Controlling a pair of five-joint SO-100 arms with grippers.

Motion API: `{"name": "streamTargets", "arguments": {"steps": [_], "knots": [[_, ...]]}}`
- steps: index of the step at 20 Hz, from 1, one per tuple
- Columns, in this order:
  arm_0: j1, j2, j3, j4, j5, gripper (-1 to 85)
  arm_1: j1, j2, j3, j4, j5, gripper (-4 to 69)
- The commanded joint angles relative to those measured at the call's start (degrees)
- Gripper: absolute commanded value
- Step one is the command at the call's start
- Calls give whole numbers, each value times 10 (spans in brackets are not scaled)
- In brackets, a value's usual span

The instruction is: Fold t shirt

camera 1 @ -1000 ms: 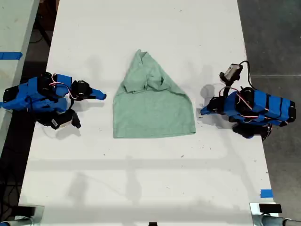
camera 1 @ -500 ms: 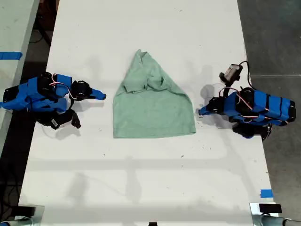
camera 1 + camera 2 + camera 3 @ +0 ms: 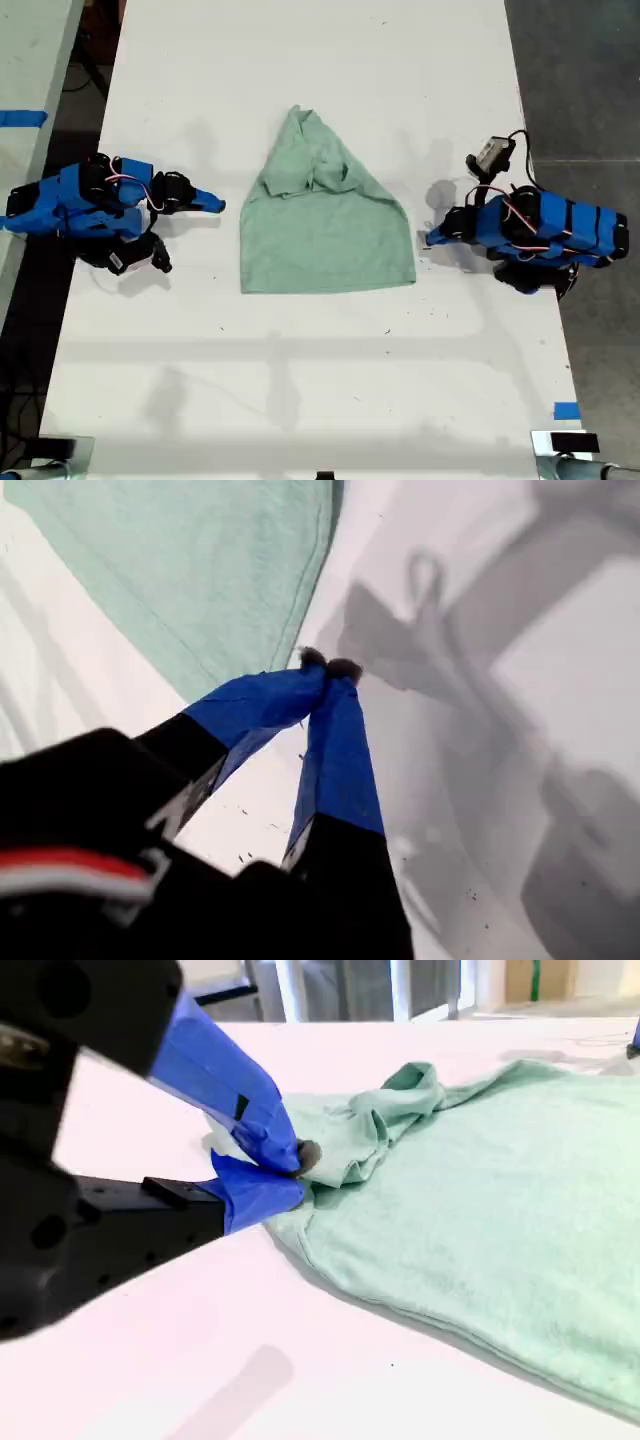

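Pincers: first [image 3: 328,666] closed, empty; second [image 3: 290,1165] closed beside t shirt [image 3: 325,225]

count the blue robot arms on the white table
2. One arm lies at the exterior view's left edge, the other arm at its right edge, with the t shirt between them. Neither touches it.

T shirt [image 3: 190,570] cut off by first wrist view's edge.
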Motion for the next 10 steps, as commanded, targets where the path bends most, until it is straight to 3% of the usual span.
{"name": "streamTargets", "arguments": {"steps": [1, 10], "knots": [[0, 4, 4, 2, -15, 0, 0, 5, 20, -5, 13, -5], [-1, 4, 4, 5, -22, 0, 0, 5, 20, -4, 21, -5]]}}
